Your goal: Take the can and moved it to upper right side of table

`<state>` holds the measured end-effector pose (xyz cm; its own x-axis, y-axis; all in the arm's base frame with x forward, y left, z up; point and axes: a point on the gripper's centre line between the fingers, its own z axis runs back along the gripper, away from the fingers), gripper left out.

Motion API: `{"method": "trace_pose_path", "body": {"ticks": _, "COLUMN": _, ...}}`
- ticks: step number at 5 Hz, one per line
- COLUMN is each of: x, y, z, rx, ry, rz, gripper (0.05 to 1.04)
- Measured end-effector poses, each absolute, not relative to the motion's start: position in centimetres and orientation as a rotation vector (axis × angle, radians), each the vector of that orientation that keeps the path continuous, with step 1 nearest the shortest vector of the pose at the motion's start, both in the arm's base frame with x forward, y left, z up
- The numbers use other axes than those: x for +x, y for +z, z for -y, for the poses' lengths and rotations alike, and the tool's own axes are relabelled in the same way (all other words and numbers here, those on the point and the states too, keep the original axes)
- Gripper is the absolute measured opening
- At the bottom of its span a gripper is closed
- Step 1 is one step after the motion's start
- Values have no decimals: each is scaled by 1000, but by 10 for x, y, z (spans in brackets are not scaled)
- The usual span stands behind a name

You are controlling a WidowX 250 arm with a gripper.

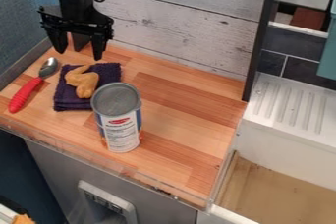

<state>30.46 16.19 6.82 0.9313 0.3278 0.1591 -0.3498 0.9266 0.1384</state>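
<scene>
Silver-lidded, with a white and blue label, the can (121,125) stands upright on the wooden worktop (177,152) in the camera view, close beside the dark purple cloth (68,101); whether they touch I cannot tell. A chicken-like piece (87,86) lies on the cloth, and a red-handled spoon (26,94) lies to its left. The gripper (79,55) hangs at the upper left, its jaws spread wide with nothing between them.

A straight, low run to the can could catch the piece or bunch the cloth, since both lie roughly on that path. The can looks broad for the jaws, so an off-centre descent might land one side on the lid and tip it, perhaps over the near edge. A high or weak grip could slip on the smooth wall. Near the upper right, carrying too far risks striking the black post (260,36).
</scene>
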Motion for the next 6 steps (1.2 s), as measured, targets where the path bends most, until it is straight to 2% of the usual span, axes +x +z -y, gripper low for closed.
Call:
{"method": "trace_pose_path", "body": {"ticks": 2, "x": 290, "y": 51, "z": -146, "rx": 125, "ry": 323, "rz": 58, "gripper": 1001}}
{"method": "trace_pose_path", "body": {"ticks": 3, "x": 280, "y": 73, "z": -135, "rx": 147, "ry": 297, "rz": 116, "gripper": 1001}}
{"method": "trace_pose_path", "body": {"ticks": 4, "x": 264, "y": 86, "z": -123, "rx": 113, "ry": 258, "rz": 157, "gripper": 1001}}
{"method": "trace_pose_path", "body": {"ticks": 6, "x": 219, "y": 72, "z": -97, "rx": 4, "ry": -11, "rz": 144, "gripper": 1001}}
